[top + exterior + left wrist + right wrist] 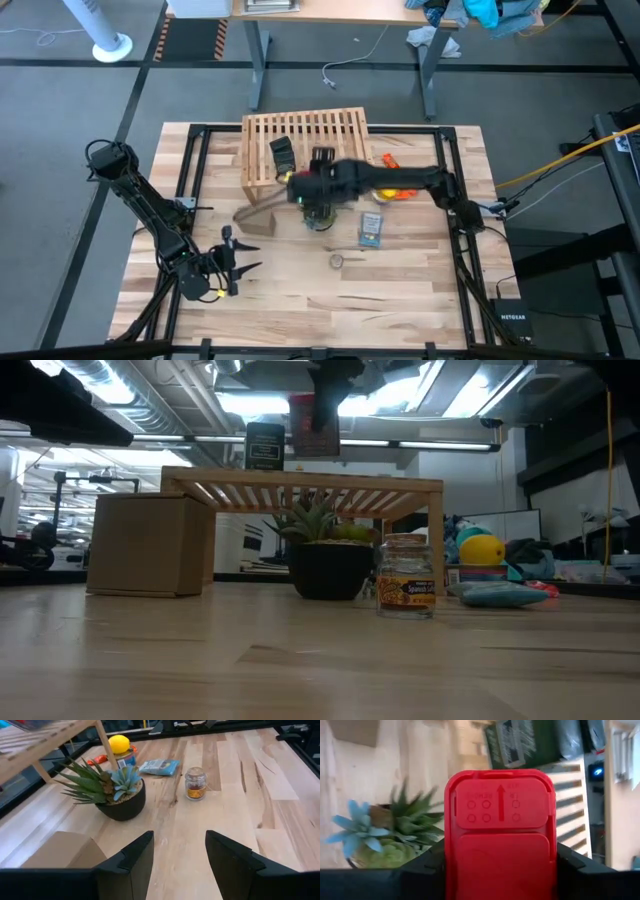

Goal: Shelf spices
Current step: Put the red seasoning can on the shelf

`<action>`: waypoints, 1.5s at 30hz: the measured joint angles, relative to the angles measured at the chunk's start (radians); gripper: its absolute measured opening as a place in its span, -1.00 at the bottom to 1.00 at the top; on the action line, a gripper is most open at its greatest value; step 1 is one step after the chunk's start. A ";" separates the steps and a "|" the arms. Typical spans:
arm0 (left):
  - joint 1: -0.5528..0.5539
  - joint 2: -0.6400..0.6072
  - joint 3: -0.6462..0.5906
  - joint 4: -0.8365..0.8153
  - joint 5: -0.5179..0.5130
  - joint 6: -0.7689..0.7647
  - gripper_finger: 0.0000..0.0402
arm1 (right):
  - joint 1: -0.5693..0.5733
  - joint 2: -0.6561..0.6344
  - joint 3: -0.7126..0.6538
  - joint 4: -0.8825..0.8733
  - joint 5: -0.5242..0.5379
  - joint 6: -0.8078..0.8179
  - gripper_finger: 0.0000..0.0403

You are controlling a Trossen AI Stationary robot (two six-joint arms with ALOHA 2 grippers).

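Note:
My right gripper point(318, 200) reaches from the table's right side to the near edge of the light-wood shelf point(305, 140) and is shut on the red boxy tin point(500, 830). In the low view the red tin point(303, 426) hangs just above the shelf's slatted top point(300, 485). The dark boxy tin point(264, 447) stands upright on the slats beside it. The small round jar point(195, 782) stands on the table nearer the front. My left gripper point(175, 855) waits open over the table's near left part point(225, 265). My right gripper pinches the red tin between its two fingers point(570, 862), one on each side wall below the lid point(500, 800). The fingers come from above, pointing down. The tin stays upright and is lifted clear of the shelf's slats.
A potted succulent point(325, 555) sits just in front of the shelf. A brown cardboard box point(150, 545) stands at the shelf's left end. A flat blue packet point(371, 228) and yellow and orange items point(395, 190) lie right of the plant. Bare wood stretches across the table's near half point(400, 300).

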 joint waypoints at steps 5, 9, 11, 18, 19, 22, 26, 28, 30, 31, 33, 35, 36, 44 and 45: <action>0.000 0.000 0.000 -0.001 0.015 -0.019 -0.14 | -0.090 -0.033 -0.002 0.002 -0.137 -0.056 0.02; 0.000 0.000 0.000 -0.001 0.017 -0.041 -0.14 | -0.146 -0.062 -0.002 0.023 -0.238 -0.099 0.02; 0.000 0.000 0.000 -0.001 0.022 -0.048 -0.14 | -0.170 -0.073 -0.002 0.042 -0.288 -0.135 0.02; 0.000 0.020 0.000 0.000 0.022 -0.061 -0.14 | -0.257 -0.085 -0.003 0.097 -0.489 -0.236 0.02; 0.000 0.025 0.000 -0.001 0.022 -0.062 -0.14 | -0.270 -0.085 -0.003 0.099 -0.515 -0.246 0.02; 0.000 0.044 0.000 -0.001 0.022 -0.081 -0.14 | -0.303 -0.085 -0.006 0.099 -0.575 -0.255 0.02; 0.000 0.064 0.000 -0.001 0.022 -0.106 -0.14 | -0.331 -0.086 -0.008 0.093 -0.594 -0.267 0.02; 0.000 0.072 0.000 -0.002 0.022 -0.118 -0.14 | -0.344 -0.088 -0.008 0.094 -0.617 -0.278 0.02; 0.000 0.081 0.000 -0.001 0.022 -0.126 -0.14 | -0.356 -0.088 -0.008 0.096 -0.658 -0.285 0.02; 0.000 0.086 0.000 -0.002 0.022 -0.128 -0.14 | -0.360 -0.088 -0.008 0.097 -0.674 -0.292 0.02; 0.000 0.091 0.000 -0.001 0.022 -0.130 -0.14 | -0.370 -0.088 -0.009 0.109 -0.689 -0.308 0.02; 0.000 0.094 0.000 -0.001 0.022 -0.131 -0.14 | -0.375 -0.088 -0.009 0.123 -0.688 -0.317 0.02; 0.000 0.095 0.000 -0.002 0.022 -0.132 -0.14 | -0.380 -0.088 -0.009 0.122 -0.689 -0.321 0.02; 0.000 0.095 0.000 -0.001 0.021 -0.133 -0.14 | -0.417 -0.090 -0.101 0.171 -0.715 -0.324 0.02; 0.000 0.095 0.000 -0.001 0.021 -0.133 -0.14 | -0.420 -0.090 -0.127 0.191 -0.715 -0.326 0.02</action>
